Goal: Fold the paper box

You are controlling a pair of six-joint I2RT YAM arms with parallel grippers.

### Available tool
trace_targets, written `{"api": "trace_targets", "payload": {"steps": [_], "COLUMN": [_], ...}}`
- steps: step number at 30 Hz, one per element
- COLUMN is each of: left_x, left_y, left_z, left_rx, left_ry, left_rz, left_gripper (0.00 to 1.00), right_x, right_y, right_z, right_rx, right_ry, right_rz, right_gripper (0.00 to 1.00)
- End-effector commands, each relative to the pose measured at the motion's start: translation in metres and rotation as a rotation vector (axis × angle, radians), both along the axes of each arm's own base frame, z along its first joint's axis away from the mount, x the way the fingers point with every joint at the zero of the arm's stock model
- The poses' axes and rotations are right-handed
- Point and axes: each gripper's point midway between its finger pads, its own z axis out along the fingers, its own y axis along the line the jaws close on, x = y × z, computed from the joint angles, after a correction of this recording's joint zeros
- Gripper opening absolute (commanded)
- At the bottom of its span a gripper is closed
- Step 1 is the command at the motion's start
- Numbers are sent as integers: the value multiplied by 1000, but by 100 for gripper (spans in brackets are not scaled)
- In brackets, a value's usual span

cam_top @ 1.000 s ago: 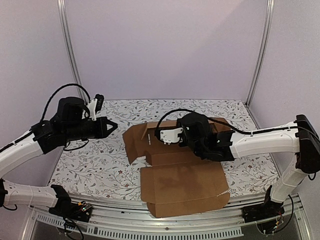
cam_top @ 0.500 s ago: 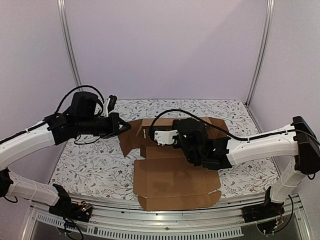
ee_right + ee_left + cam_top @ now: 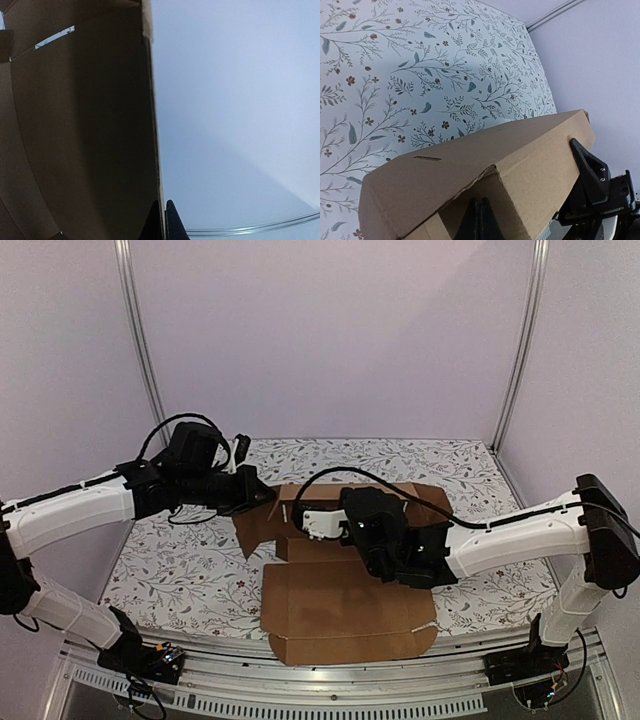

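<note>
While left end effector [image 3: 480,216] closed against paper box [image 3: 345,605], right end effector [image 3: 163,216] pinches it.

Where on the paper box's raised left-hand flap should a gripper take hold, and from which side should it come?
Probably the flap's free upper edge, approached from the left, outside the paper box. That flap stands tilted off the table, so a finger fits either side of the thin sheet; the big near panel lies flat, harder to pinch.

Brown paper box [image 3: 345,610], mostly flat, far flaps raised
</note>
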Motion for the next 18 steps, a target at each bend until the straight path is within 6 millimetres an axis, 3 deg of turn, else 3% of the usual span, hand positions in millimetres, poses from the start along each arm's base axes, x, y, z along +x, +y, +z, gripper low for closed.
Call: {"api": "trace_targets", "payload": {"steps": [1,12,18], "left_x": [-3,-17,-17], "left_y": [-21,-49,-43], "left_z": [7,1,2], "left_rx": [-18,17,65], "left_ry": [0,27,5], "left_rz": [-64,-160,-148], "left_gripper": [0,0,0], "right_x": [1,3,3], "right_y": [5,10,10], "right_z": [6,1,1], "right_rx": [66,83,85], "right_ry": [-10,-1,-1], "right_rz": [-24,-34,-34], "right_gripper": [0,0,0]}}
